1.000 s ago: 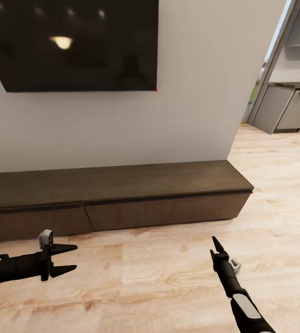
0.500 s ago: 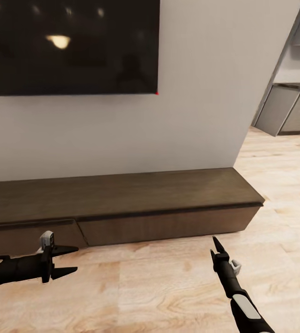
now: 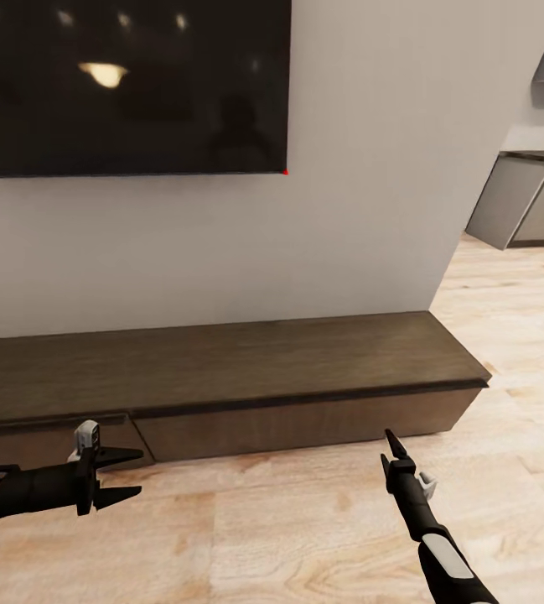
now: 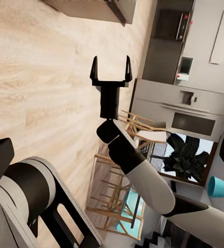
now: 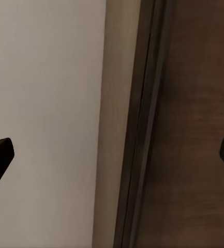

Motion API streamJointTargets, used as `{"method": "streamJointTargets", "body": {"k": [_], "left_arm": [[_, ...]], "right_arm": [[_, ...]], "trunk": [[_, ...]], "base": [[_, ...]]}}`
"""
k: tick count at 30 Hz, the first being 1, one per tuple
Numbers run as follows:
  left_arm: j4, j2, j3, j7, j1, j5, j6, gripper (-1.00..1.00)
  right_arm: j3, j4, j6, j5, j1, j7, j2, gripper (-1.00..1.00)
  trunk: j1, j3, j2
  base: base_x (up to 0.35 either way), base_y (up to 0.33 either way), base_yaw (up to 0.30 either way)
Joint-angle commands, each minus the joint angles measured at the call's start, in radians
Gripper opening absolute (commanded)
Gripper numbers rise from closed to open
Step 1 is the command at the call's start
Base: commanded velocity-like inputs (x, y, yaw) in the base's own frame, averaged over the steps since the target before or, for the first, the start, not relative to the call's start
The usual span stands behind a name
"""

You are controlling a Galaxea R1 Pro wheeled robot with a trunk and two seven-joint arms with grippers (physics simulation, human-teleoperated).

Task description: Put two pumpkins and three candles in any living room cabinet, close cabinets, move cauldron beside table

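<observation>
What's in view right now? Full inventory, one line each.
Cabinet: 1, dark brown, low and long against the wall; nothing on its top.
TV screen: 1, black, on the wall above the cabinet.
Wall: 1, off-white.
Floor: light wood planks.
Kitchen units: grey, far right, past the wall's end.
Left end effector: black, open, empty, over the floor in front of the cabinet.
Right end effector: black, open in the left wrist view, empty, pointing at the cabinet.
</observation>
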Motion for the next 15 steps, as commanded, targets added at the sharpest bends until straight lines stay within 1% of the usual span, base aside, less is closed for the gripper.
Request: {"method": "streamJointTargets", "body": {"k": [1, 3, 9, 15], "left_arm": [[0.001, 0.001, -0.004, -0.01, -0.002, -0.005, 0.0, 1.0], [0.001, 0.001, -0.004, -0.01, -0.002, -0.005, 0.0, 1.0], [0.0, 0.001, -0.004, -0.01, -0.002, -0.005, 0.0, 1.0], [-0.001, 0.001, -0.005, -0.01, -0.002, -0.005, -0.001, 1.0]], "right_arm": [[-0.002, 0.001, 0.011, -0.01, -0.001, 0.004, 0.001, 1.0], [-0.002, 0.001, 0.011, -0.01, 0.0, 0.004, 0.001, 1.0], [-0.002, 0.001, 0.011, -0.01, 0.0, 0.004, 0.002, 1.0], [-0.002, 0.001, 0.011, -0.01, -0.001, 0.004, 0.002, 1.0]], "trunk": [[0.0, -0.001, 0.0], [0.0, -0.001, 0.0], [0.0, -0.001, 0.0], [0.0, -0.001, 0.0]], "base": [[0.209, 0.0, 0.0], [0.171, 0.0, 0.0], [0.068, 0.0, 0.0], [0.253, 0.0, 0.0]]}}
